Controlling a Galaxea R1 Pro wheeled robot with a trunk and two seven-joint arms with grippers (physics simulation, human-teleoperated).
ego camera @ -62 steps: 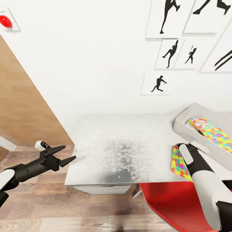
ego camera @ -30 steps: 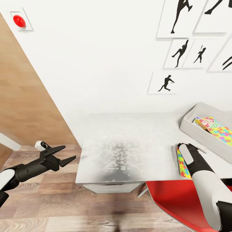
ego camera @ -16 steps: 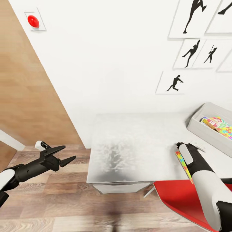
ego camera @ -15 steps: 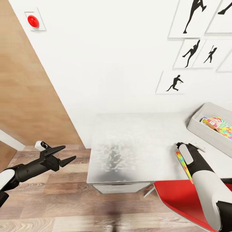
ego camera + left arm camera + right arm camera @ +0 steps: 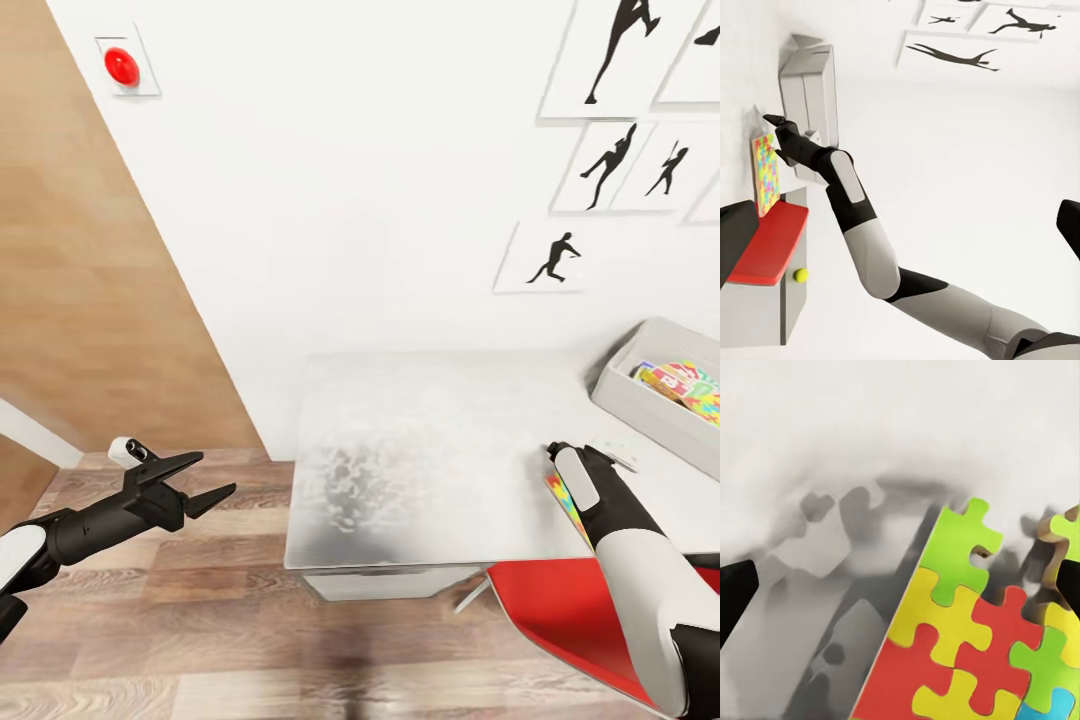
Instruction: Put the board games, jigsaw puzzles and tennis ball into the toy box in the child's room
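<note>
View swung left; right gripper (image 5: 556, 452) spread open over jigsaw puzzle (image 5: 567, 499) on table (image 5: 420, 450).

Camera swung leftward: whole scene slid right in head view, more wood panel and red wall button (image 5: 122, 65) showing. Relative to table (image 5: 420, 460): jigsaw puzzle (image 5: 566, 502) under right arm, earlier lying broad and flat by table's front edge, still flat at same edge, now mostly hidden by arm, only thin sliver showing. Toy box (image 5: 640, 395) now cut by picture edge. Neither arm shifted against robot.
</note>
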